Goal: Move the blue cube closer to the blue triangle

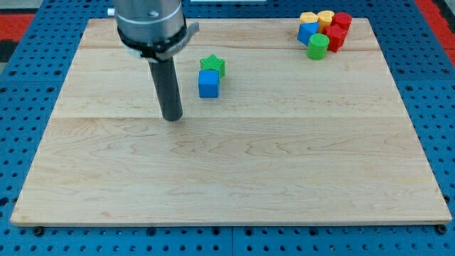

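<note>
Blue cube [208, 84] sits well toward view's top of the board [234, 178], touching the green star [212, 65] just above it. Landmark = blue cube.

No gripper here, so nothing spread or pinching: just a bare rod, my tip [171, 118] down on the wood, near the cube, to view's left and slightly below, not touching.

Blue triangle [308, 33] prob. the blue piece well to the right & up from the cube, in the corner cluster w/ 2 yellow blocks [317, 18], 2 red blocks [339, 28], 1 green cylinder [318, 45]; shape hard to confirm at this size.

Risks:
- Off-centre push from low-left → cube rotates, slips off tip.
- Star rides along w/ cube, jams or deflects it.
- Overshoot → cube rams cluster, scatters cylinder & reds, shifts the target.
- Wide rod body clips star on approach.
</note>
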{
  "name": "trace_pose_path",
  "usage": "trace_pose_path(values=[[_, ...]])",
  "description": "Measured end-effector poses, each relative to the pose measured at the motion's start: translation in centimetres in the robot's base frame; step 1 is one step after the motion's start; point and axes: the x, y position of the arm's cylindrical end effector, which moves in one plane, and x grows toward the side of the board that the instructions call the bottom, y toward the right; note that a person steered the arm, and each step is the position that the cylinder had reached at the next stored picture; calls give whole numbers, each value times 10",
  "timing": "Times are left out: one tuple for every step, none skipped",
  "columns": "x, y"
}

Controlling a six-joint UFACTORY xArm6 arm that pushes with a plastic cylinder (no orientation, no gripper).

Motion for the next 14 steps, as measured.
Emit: trace_pose_path(values=[[-33,38],[-50,84],[-62,121],[-77,140],[-88,141],[-86,123],[-86,107],[-91,109],[-98,103],[-107,101],[-117,89],[-117,81],[-117,117],[-117,149]])
